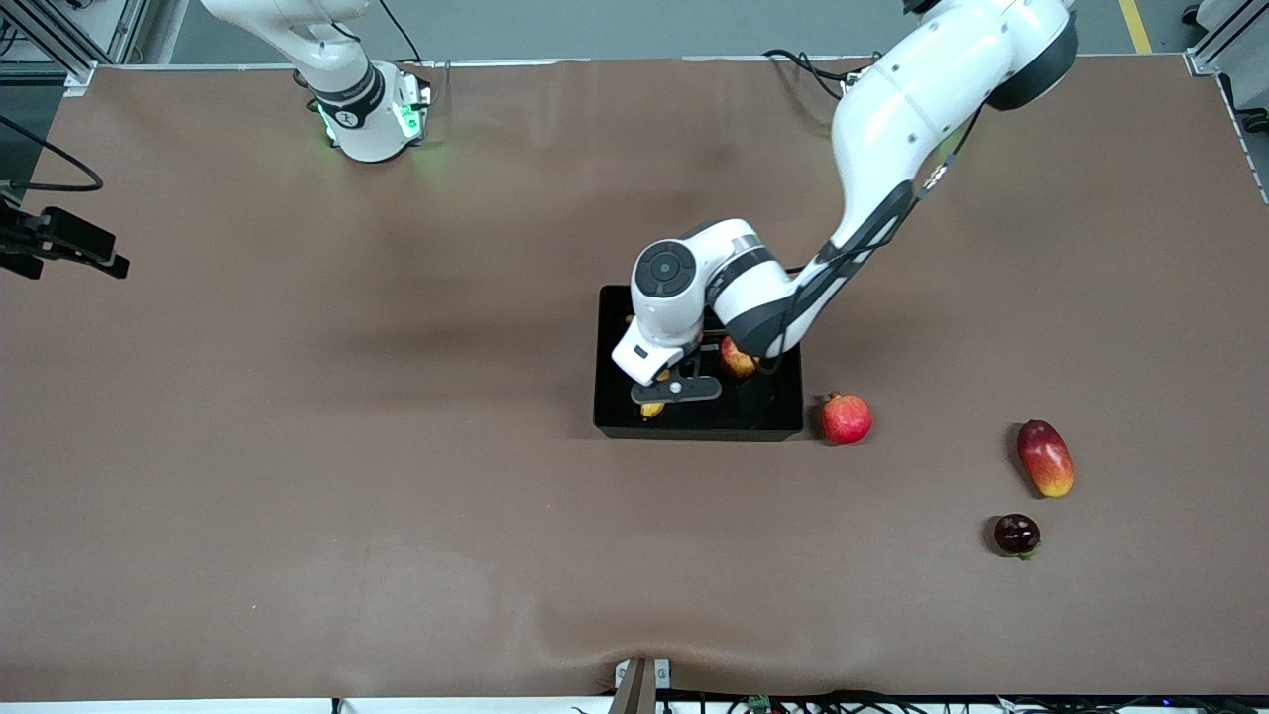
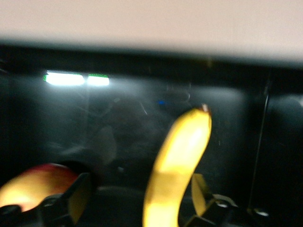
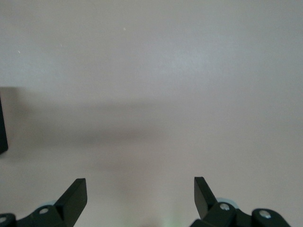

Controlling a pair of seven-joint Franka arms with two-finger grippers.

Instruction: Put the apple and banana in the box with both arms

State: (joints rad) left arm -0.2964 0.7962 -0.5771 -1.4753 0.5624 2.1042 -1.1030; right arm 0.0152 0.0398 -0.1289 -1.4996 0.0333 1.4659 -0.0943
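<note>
The black box (image 1: pixel 694 426) sits mid-table. Inside it lie the apple (image 1: pixel 739 357), red with yellow patches, and the yellow banana (image 1: pixel 652 408), mostly hidden under the left arm's wrist. My left gripper (image 1: pixel 676 389) is low over the box. In the left wrist view it (image 2: pixel 139 198) is open: the banana (image 2: pixel 180 161) lies between the fingers, close to one and well apart from the other. The apple (image 2: pixel 35 187) lies just outside the other finger. My right gripper (image 3: pixel 139 189) is open and empty over bare table; its arm waits.
A red pomegranate (image 1: pixel 846 418) lies against the box's wall toward the left arm's end. Farther toward that end lie a red-yellow mango (image 1: pixel 1045 457) and a small dark fruit (image 1: pixel 1017 535). The right arm's base (image 1: pixel 369 117) stands at the table's back edge.
</note>
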